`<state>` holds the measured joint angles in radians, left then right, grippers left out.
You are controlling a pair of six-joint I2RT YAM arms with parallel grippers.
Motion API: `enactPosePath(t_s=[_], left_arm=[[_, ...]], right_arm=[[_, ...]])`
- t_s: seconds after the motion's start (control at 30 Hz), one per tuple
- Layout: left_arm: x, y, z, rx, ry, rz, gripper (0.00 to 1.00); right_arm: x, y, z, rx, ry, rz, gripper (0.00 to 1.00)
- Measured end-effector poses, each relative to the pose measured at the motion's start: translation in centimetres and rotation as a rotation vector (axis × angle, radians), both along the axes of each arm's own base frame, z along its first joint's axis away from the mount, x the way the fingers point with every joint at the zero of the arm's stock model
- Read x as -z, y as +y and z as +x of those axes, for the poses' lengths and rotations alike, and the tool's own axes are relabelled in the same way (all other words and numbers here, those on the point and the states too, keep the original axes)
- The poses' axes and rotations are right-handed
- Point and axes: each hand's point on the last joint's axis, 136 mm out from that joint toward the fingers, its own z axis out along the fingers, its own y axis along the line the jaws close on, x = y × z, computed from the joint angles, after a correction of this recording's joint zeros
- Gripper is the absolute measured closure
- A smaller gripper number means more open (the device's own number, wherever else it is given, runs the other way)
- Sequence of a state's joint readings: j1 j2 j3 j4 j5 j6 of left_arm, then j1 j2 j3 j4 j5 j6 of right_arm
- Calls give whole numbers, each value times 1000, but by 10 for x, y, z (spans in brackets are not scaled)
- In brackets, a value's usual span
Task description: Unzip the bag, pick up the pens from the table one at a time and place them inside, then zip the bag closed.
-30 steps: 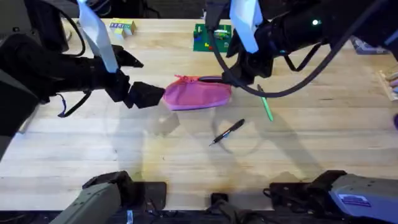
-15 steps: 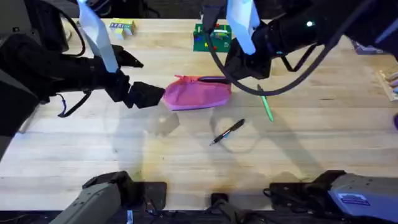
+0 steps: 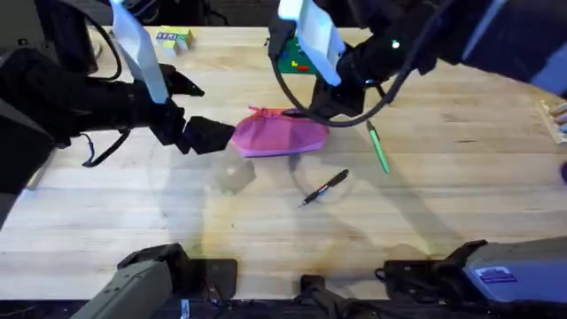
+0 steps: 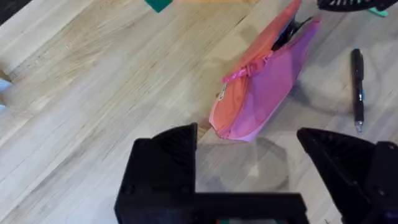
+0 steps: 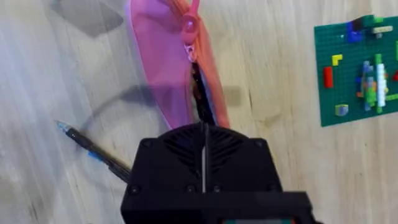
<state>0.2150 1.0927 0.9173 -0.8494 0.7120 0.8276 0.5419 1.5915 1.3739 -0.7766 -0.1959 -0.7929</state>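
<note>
On the table (image 3: 133,213), left to right:

Left gripper (image 4: 252,171): hangs well above the table by the pouch's left end; 2 black fingers (image 4: 165,165) spread wide apart, nothing between them. In the overhead view it sits at (image 3: 202,135).
Pouch vs. left fingers: the bag's near end lies just ahead of the gap between the fingers, close to them; contact cannot be told.
Bag (image 3: 281,133): pink pouch lying flat at mid-table, long axis running left to right. The zipper is parted along the stretch toward the right end, with a dark slit showing in both wrist views; the small pink pull (image 5: 189,25) sits toward the left end.
Black pen (image 3: 323,188): on the wood in front of the pouch, angled, apart from it and from both grippers.
Right gripper (image 3: 312,105): directly over the pouch's right end. The 2 fingers look pressed together, with only a thin seam between them in the right wrist view (image 5: 204,158); whether they pinch any fabric cannot be told.
Green pen (image 3: 378,149): on the wood just right of the pouch, pointing toward and away from the bases, not touched.
Green board (image 3: 297,55): small coloured parts on it, behind the pouch, near the far edge.
</note>
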Motion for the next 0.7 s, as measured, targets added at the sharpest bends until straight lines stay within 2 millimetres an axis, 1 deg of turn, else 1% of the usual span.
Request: enactPosePath(t_s=[0.07,0.1,0.43,0.7], left_arm=[[0,0,0,0,0,0,8],[0,0,0,0,0,0,8],[0,0,0,0,0,0,7],[0,0,0,0,0,0,7]], right_arm=[[6,1,2,0,9,-5,971],[12,3,4,-1,20,-12,971],[29,10,11,-7,41,-14,971],[48,14,13,-13,73,-32,971]])
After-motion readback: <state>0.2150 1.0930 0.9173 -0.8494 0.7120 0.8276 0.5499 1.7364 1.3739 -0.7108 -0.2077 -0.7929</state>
